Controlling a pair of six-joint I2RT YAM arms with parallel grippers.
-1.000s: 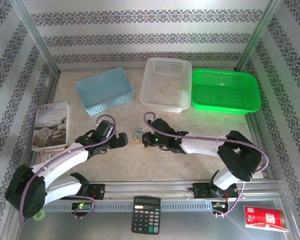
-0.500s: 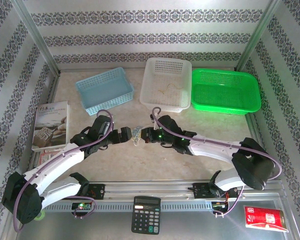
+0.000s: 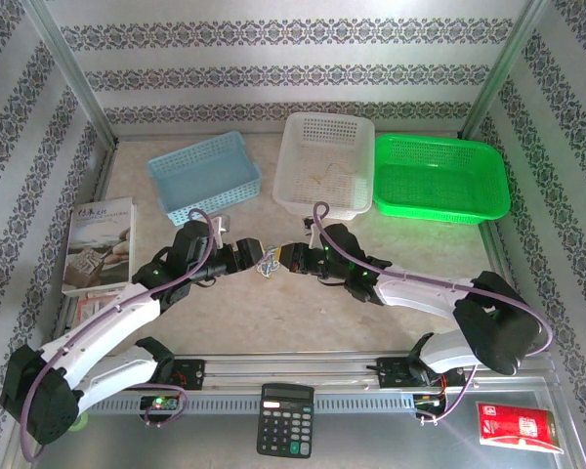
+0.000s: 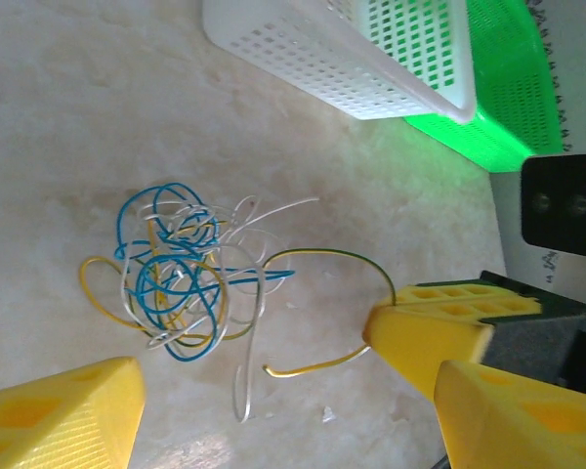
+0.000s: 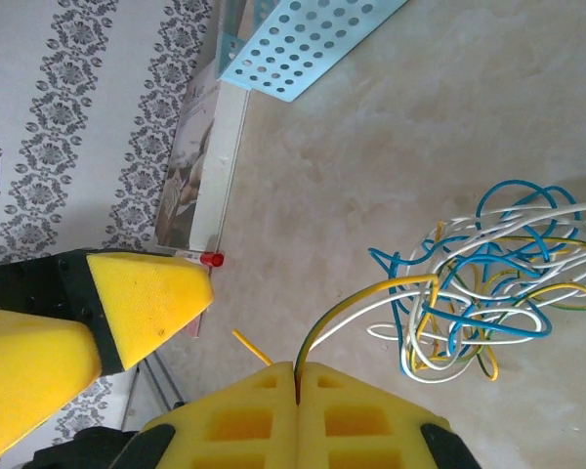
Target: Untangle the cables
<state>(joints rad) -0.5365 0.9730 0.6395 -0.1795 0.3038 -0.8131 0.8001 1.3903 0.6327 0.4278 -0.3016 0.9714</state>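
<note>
Beige tabletop [image 3: 273, 313], patterned walls [image 3: 273, 59], cables [image 4: 181, 274] ctr.

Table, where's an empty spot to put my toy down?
Bare table lies between the left arm, the right arm and the metal rail. Another patch sits between the green basket and the right arm. It is crowded in the middle, where the left gripper and right gripper meet at the cables.

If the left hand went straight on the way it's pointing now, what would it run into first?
The cables: the tangle lies just ahead, in line with the gap between the open fingers of the left hand. Its height above the table is unclear, so it might skim over them.
</note>
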